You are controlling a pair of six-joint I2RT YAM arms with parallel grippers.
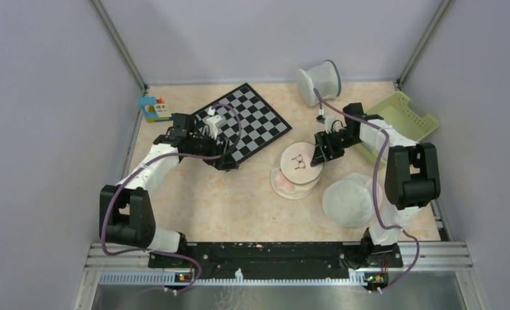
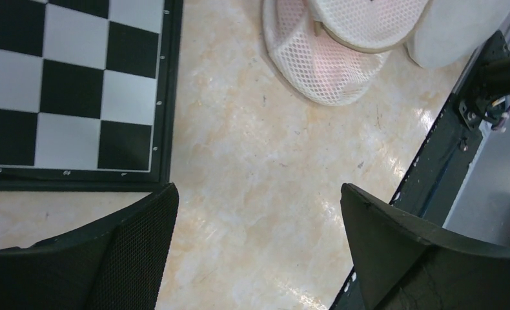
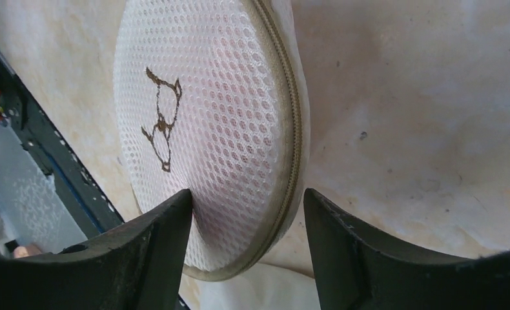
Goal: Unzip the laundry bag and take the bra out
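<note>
Left gripper [image 1: 225,159]: I had it moving beside the chessboard's [image 1: 249,119] near corner, jaws wide apart with nothing between them. I judged it on its way to the bag to work with the other arm.
Laundry bag [image 1: 296,169]: mid-table, its drawn face tilted up like a lid, zipper [image 3: 290,129] running along the rim, seemingly part-open.
Bra [image 2: 335,70]: inside the lower half, pink showing through the mesh.
Right gripper [image 3: 247,194]: jaws apart, straddling the lid's rim, placed, I reckoned, to pinch and lift it.
Plain domed mesh bag [image 1: 349,200]: just beside, right.
</note>
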